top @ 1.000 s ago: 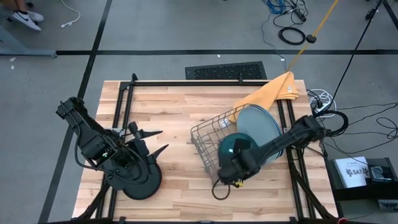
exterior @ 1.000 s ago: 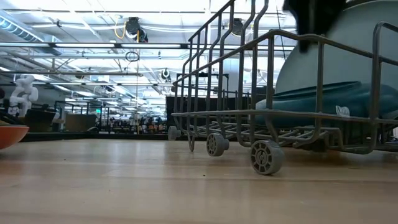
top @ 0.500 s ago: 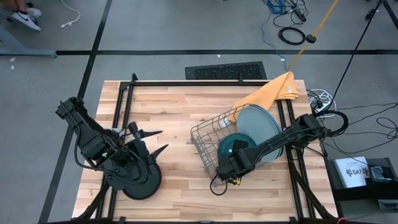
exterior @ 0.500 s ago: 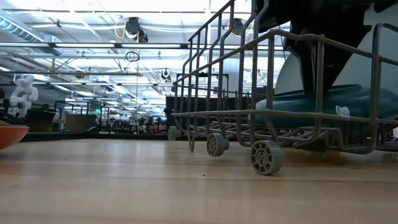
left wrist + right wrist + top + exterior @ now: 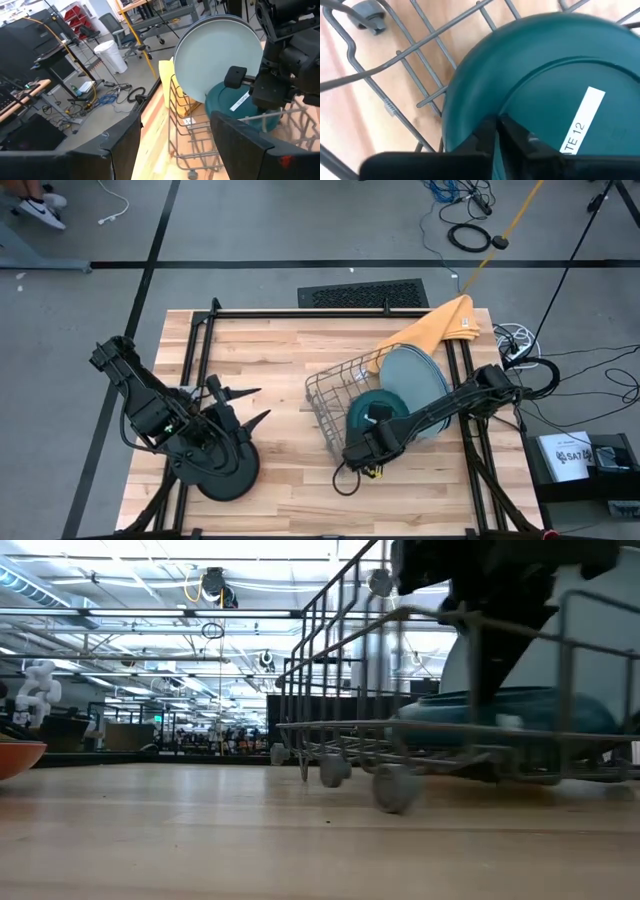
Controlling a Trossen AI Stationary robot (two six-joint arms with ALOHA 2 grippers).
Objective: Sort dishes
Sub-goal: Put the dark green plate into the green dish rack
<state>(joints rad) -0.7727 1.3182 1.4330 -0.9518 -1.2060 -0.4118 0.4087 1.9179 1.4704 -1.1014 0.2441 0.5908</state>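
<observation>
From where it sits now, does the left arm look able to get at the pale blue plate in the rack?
Probably not yet: the left gripper waits open well left of the wire dish rack, and the right arm crosses in front of the large pale blue plate.

A white strip label (image 5: pixel 580 125) stuck on the underside of the dark teal plate (image 5: pixel 530 70) reads "TE 12", its start hidden, just beside the right end effector (image 5: pixel 496 131). Some large letters are also legible on the white box or book right of the table.
</observation>
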